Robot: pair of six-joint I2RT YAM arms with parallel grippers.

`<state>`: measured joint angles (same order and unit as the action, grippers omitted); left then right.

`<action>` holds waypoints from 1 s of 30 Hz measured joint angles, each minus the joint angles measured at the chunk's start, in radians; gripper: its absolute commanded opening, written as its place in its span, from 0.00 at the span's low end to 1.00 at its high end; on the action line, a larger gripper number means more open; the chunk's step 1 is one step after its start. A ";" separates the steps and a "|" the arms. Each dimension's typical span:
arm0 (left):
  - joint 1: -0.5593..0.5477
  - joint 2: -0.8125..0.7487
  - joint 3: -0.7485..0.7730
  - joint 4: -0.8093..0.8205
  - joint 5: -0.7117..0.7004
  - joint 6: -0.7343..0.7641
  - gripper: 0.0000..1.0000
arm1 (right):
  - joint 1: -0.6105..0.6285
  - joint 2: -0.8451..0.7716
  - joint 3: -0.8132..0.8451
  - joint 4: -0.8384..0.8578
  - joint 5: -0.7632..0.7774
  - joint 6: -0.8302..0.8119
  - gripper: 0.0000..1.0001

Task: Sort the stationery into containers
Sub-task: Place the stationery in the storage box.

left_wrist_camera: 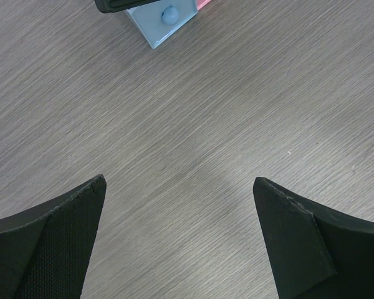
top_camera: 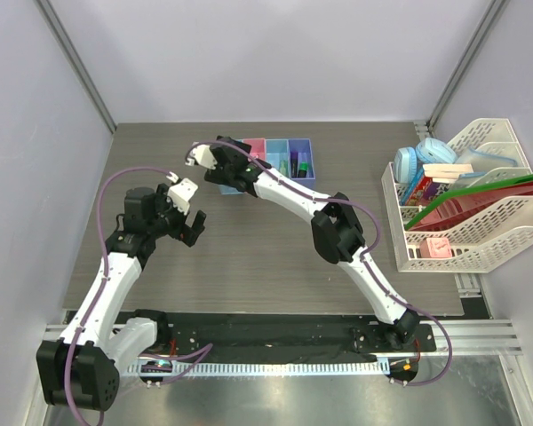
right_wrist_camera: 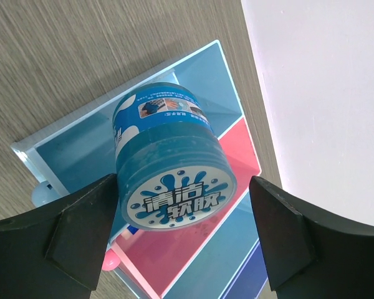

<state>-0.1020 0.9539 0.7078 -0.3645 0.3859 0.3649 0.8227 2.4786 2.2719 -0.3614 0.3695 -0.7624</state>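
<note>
At the worktop's point(left_wrist_camera: 237, 93) far edge, the right tool point(right_wrist_camera: 184, 180) stands spread around a round blue tub point(right_wrist_camera: 174, 168) sitting tilted in the blue end bin point(right_wrist_camera: 68, 149), not clamping it. The left tool point(left_wrist_camera: 179, 180) gapes wide above the worktop, holding nothing.

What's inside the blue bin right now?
A round blue tub sits tilted in the blue bin; it covers part of the floor, so anything beneath is hidden.

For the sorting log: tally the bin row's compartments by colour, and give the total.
Blue compartment: 1
Pink compartment: 1
Light blue compartment: 1
Purple compartment: 1
Total: 4
</note>
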 measured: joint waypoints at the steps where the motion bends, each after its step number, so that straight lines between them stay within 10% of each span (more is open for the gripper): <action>1: 0.000 0.000 0.000 0.000 0.001 0.000 1.00 | 0.000 0.000 0.000 0.003 0.003 0.000 0.89; 30: 0.019 0.006 -0.004 0.001 0.034 -0.023 1.00 | -0.013 0.000 0.009 0.070 0.053 -0.025 0.90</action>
<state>-0.0826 0.9604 0.7040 -0.3634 0.4202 0.3424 0.8093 2.4786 2.2807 -0.2913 0.4221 -0.7876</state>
